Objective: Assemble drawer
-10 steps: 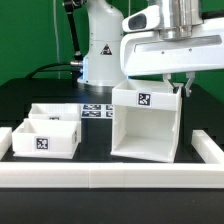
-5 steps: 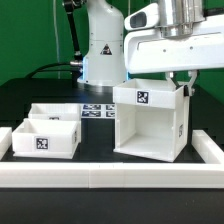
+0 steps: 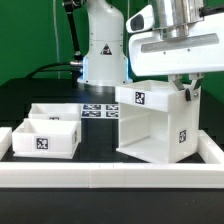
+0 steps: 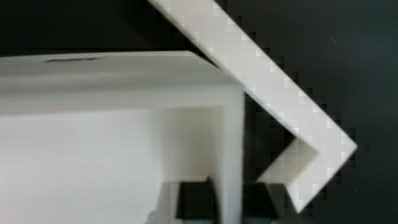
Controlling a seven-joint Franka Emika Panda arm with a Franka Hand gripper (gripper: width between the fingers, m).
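Closed on the top edge of the large box's side wall, the end effector (image 3: 185, 90) grips the side that is on the exterior view's right. One finger is inside the box and the other outside. In the wrist view the dark fingers (image 4: 192, 205) sit on either side of that thin white wall, pinching it.

Behind it rises the white arm (image 3: 100, 40), its base standing at the back of the black tabletop (image 3: 95, 155). A low white rail (image 3: 100, 178) runs along the near edge of the tabletop and turns back along the exterior view's right.

The large box (image 3: 150, 125) is white and open at the front, showing an empty inside. It stands just inside the rail's corner and is turned a little, so its outer side wall also shows. Its lower edge seems to meet the tabletop, though I cannot tell whether it rests there fully.

Well apart from it, toward the exterior view's left, two small white drawers lie with their open tops up. The nearer drawer (image 3: 42, 140) is just in front of the farther drawer (image 3: 58, 112).

Between the drawers and the large box, farther back, the marker board (image 3: 97, 110) lies flat.

One black-and-white tag (image 3: 143, 98) sits on the box's top front strip, and another tag (image 3: 182, 137) on its side wall
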